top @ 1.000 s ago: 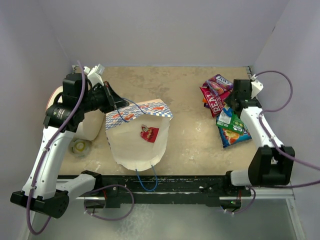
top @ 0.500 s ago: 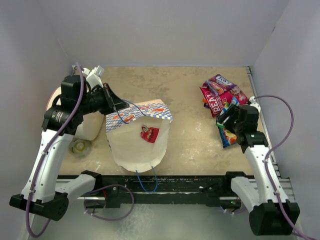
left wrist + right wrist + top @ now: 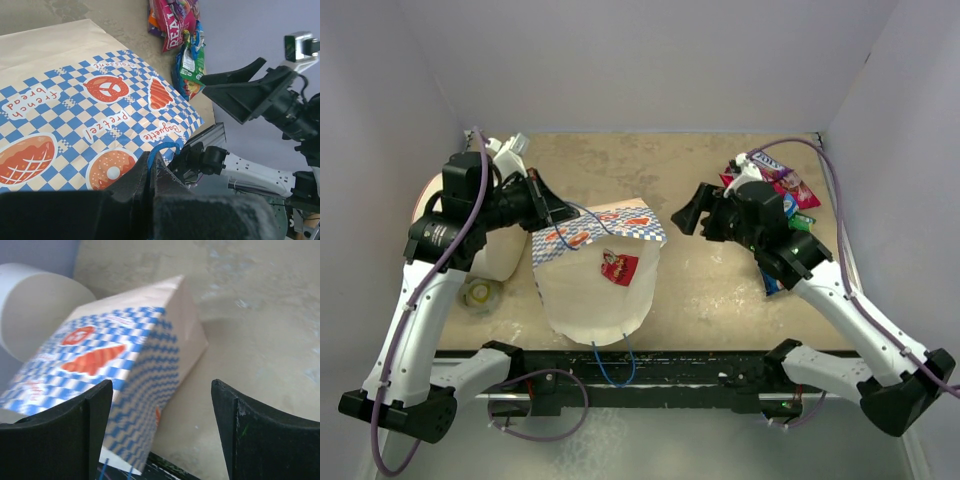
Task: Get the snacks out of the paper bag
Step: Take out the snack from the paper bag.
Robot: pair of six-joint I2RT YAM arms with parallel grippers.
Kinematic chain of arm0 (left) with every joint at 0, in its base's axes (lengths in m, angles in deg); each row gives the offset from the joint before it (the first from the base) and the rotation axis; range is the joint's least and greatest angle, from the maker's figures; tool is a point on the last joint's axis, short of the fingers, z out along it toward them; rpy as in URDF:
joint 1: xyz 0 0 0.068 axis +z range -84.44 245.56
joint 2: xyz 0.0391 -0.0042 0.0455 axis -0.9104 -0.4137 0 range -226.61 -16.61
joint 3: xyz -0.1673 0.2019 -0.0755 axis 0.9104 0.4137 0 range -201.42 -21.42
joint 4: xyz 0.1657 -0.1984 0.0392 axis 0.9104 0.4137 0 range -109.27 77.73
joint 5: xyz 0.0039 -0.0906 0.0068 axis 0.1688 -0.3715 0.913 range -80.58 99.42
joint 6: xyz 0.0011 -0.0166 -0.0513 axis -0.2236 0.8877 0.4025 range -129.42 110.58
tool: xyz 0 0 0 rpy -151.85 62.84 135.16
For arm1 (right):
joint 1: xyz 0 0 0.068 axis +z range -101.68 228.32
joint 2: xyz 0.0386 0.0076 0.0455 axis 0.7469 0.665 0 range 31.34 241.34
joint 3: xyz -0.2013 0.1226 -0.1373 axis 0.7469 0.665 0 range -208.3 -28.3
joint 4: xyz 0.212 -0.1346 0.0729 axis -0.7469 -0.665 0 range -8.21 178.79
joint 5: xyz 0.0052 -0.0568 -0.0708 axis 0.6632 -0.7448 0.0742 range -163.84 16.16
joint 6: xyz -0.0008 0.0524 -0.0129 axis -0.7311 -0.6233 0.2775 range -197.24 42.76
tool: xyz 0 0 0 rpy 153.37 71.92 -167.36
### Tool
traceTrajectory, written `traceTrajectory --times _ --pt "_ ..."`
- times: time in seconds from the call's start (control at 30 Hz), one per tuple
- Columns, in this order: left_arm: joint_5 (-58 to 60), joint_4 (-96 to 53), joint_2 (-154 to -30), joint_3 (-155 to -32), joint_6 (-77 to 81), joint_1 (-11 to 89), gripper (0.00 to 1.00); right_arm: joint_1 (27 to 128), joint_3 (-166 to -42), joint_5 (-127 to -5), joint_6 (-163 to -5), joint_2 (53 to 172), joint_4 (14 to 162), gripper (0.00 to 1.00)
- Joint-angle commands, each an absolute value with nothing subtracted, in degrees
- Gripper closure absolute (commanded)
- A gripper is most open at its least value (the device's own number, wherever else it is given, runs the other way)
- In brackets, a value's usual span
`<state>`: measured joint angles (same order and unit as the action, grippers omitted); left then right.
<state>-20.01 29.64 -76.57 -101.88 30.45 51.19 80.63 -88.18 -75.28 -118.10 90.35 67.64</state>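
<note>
The paper bag [image 3: 595,285] lies with its open mouth toward the near edge, blue-checkered top flap [image 3: 95,107] raised. One red snack packet [image 3: 618,266] sits inside on the cream lining. My left gripper [image 3: 552,212] is shut on the bag's blue cord handle [image 3: 161,148] and holds the flap up. My right gripper [image 3: 692,216] is open and empty, in the air right of the bag, facing it; the right wrist view shows the bag's checkered side [image 3: 135,360] between the fingers. Several snack packets [image 3: 775,200] lie piled at the far right.
A large white cylinder [image 3: 495,245] stands left of the bag, also in the right wrist view [image 3: 35,305]. A small round clear object [image 3: 480,293] lies near it. The bag's second blue handle [image 3: 610,362] hangs over the table's near edge. Walls close in all round.
My right arm has swung left from the snack pile to the middle of the table, gripper open toward the bag. The left gripper and bag have stayed put.
</note>
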Motion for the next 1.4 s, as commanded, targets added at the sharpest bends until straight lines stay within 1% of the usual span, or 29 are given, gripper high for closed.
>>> traceTrajectory --times 0.0,0.23,0.5,0.63,0.77,0.9,1.07,1.2,1.27,1.37 --pt "-21.1 27.4 -75.3 -101.2 30.8 51.5 1.0 87.4 -97.9 -82.4 -115.7 92.7 70.7 0.18" --pt "-20.4 27.5 -74.5 -100.5 31.3 51.5 1.0 99.4 -106.5 -86.0 -103.0 97.3 69.9 0.18" --pt "-19.4 27.9 -74.1 -100.7 31.7 51.4 1.0 122.3 -106.4 -94.4 -90.3 105.7 71.7 0.17" --pt "-18.9 28.3 -74.0 -100.7 31.8 51.5 1.0 129.3 -106.0 -96.3 -85.3 110.5 72.7 0.15" --pt "-18.5 28.5 -73.9 -100.7 31.6 51.4 1.0 132.2 -103.5 -97.1 -80.6 112.8 76.0 0.15" --pt "-18.5 28.6 -74.0 -100.9 31.6 51.4 1.0 132.5 -100.6 -99.1 -76.2 114.9 77.0 0.16" --pt "-18.7 28.5 -74.3 -101.4 31.4 51.4 1.0 132.5 -98.1 -105.1 -73.8 119.2 77.4 0.16" --pt "-19.7 28.1 -74.4 -102.0 30.9 51.4 1.0 132.5 -99.2 -109.0 -71.4 124.7 77.4 0.21" --pt "-20.0 28.0 -74.6 -102.6 30.5 51.5 1.0 132.3 -99.3 -113.7 -69.6 127.4 80.2 0.27" --pt "-20.5 28.0 -74.9 -103.5 29.8 51.4 1.0 131.2 -100.2 -116.2 -68.0 131.2 82.5 0.35"
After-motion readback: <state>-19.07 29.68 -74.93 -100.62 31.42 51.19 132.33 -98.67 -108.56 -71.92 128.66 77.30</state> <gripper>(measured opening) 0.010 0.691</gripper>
